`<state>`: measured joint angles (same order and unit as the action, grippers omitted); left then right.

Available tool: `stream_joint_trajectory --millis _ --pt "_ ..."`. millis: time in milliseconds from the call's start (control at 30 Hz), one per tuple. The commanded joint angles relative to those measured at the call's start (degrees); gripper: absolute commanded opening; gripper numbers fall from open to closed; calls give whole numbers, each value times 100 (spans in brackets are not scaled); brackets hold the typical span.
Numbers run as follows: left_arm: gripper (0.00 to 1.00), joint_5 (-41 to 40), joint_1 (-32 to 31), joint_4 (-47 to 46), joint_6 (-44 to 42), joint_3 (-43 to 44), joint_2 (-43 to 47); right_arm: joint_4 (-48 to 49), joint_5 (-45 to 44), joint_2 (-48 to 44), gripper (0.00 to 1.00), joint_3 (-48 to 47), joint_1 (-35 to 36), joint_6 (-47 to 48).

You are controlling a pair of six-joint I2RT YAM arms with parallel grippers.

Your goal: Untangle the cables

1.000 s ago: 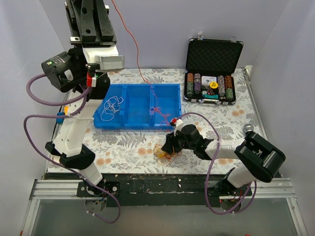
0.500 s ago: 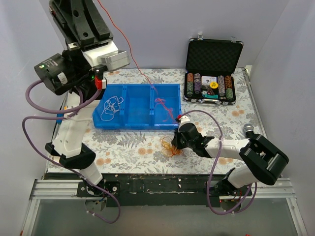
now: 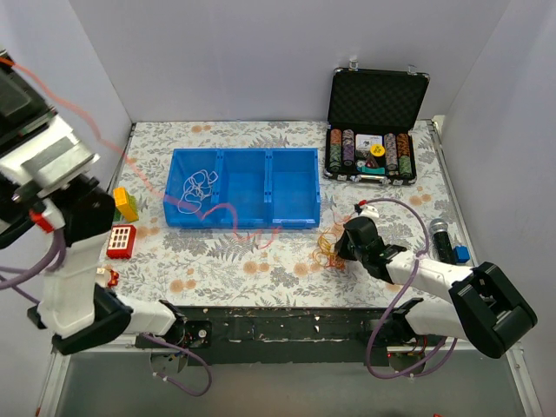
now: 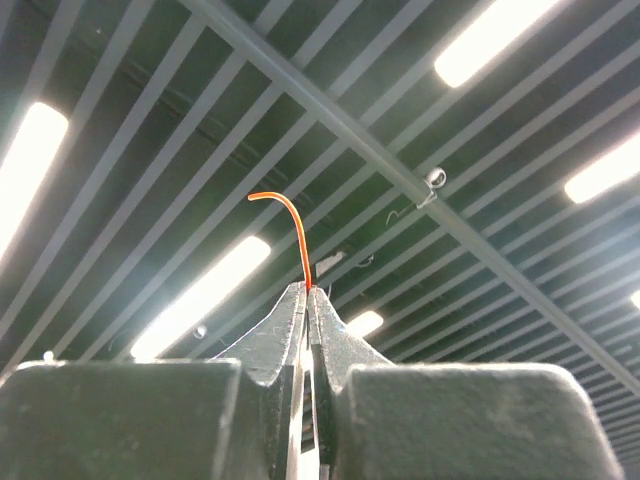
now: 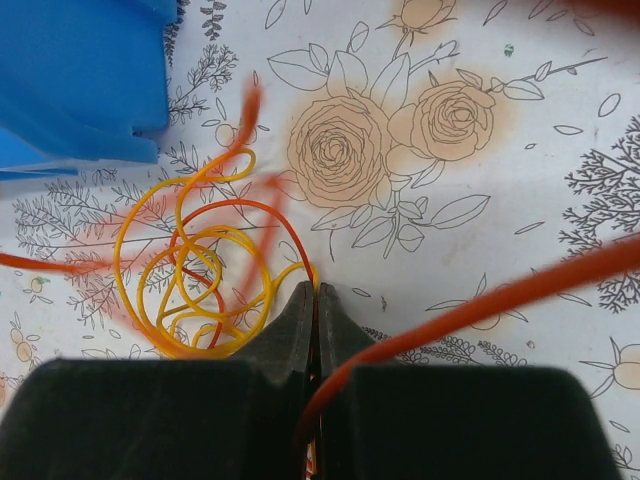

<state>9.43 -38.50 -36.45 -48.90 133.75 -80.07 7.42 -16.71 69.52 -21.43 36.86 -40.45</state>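
Note:
The cables lie in three places. A white cable rests in the left compartment of the blue bin. An orange-yellow and red tangle lies on the floral table right of the bin's front corner. My right gripper is shut on yellow and red strands at the edge of that tangle. A long red cable, blurred, runs from the bin's front up to the top left. My left gripper, raised toward the ceiling, is shut on that red cable, whose end curls out above the tips.
An open black poker-chip case stands at the back right. Toy blocks lie left of the bin. A black and blue object lies by the right edge. The bin's corner is close to the tangle.
My right gripper has shut on the tangle and dragged it right. The left arm swung far left, pulling the red cable taut out of the bin.

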Motion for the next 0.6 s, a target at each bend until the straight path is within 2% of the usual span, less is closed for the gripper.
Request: stream_joint_trajectory --millis 0,133,267,367,567 --pt "0 -574 -26 199 -216 -1217 676 -347 114 185 1 104 -30 141" --pt "0 -662 -26 471 345 -2570 1317 442 904 89 1 235 40 633" --pt "0 -487 -26 665 1030 -3503 1643 1252 1608 -315 1 578 189 1108" --pt "1 -372 -35 455 1295 -3926 1679 1638 2135 -649 1 736 295 1451" --pt "1 -354 -26 454 1507 -4445 1697 1824 2391 -1308 1 921 585 1988"
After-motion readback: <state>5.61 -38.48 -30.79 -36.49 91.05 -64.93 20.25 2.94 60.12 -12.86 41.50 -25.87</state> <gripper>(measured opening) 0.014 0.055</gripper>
